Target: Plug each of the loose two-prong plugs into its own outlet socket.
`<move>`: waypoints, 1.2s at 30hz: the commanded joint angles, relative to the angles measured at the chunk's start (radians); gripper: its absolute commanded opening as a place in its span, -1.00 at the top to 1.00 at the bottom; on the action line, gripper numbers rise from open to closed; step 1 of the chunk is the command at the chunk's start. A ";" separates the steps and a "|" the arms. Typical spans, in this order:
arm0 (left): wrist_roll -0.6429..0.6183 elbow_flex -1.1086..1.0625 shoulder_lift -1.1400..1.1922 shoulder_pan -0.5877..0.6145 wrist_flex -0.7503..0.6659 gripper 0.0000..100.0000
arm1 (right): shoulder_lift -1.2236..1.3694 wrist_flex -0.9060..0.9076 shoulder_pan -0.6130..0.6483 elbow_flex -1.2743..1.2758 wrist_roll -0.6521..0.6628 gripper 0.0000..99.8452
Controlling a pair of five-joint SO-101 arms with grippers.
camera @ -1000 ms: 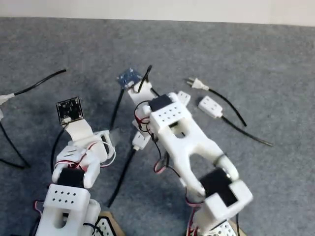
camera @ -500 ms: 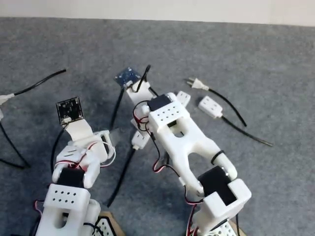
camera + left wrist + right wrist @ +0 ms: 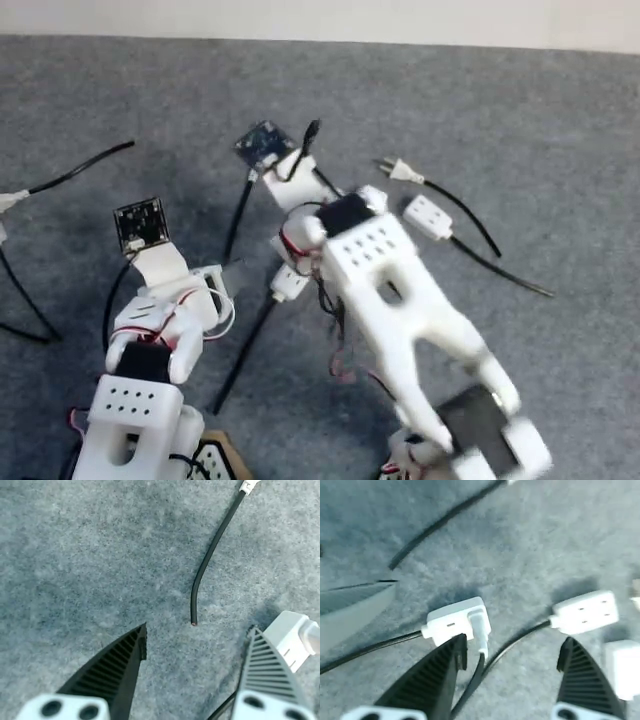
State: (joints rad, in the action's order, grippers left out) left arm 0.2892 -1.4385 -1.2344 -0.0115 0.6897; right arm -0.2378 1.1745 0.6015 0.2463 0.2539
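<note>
A white socket with a white plug pushed into it (image 3: 288,282) lies mid-table on a black cord. In the right wrist view this joined pair (image 3: 455,622) sits just beyond one finger of my open right gripper (image 3: 512,650), and a second, bare white socket (image 3: 585,611) lies past the other finger. My right arm (image 3: 370,250) stretches over them. My left gripper (image 3: 197,630) is open above bare carpet, with the joined socket (image 3: 295,637) beside one fingertip (image 3: 255,635). A loose two-prong plug (image 3: 400,170) and a white socket (image 3: 427,215) lie farther right.
A loose black cord end (image 3: 193,622) lies between the left fingers, running off to a white plug (image 3: 248,485). Another black cable (image 3: 80,170) curves along the table's left side. A small white block (image 3: 372,197) lies beside the right arm. Grey carpet (image 3: 560,120) covers the table.
My right arm has risen higher above the table and shifted slightly, its wrist camera moving away from the carpet. The left arm and the joined plug have stayed put.
</note>
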 commanded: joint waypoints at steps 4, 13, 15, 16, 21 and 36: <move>-0.008 0.116 0.001 -0.018 0.084 0.38 | -0.407 0.099 -0.163 0.044 -0.014 0.44; 0.002 0.421 0.300 -0.166 0.287 0.38 | -0.806 -0.189 -0.354 0.763 -0.032 0.44; 0.043 0.519 0.449 -0.188 0.328 0.38 | -0.808 -0.248 -0.397 0.871 -0.034 0.45; 0.072 0.572 0.527 -0.206 0.353 0.38 | -0.803 -0.266 -0.415 0.895 -0.035 0.46; 0.164 0.803 0.872 -0.277 0.405 0.52 | -0.768 -0.358 -0.495 0.989 -0.035 0.58; 0.241 1.109 1.328 -0.444 0.404 0.54 | -0.762 -0.519 -0.552 1.125 -0.029 0.58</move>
State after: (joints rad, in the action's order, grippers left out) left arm 0.5194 -0.3552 0.0637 -0.4150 1.0948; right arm -1.0081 0.6743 0.0614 1.3771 0.2279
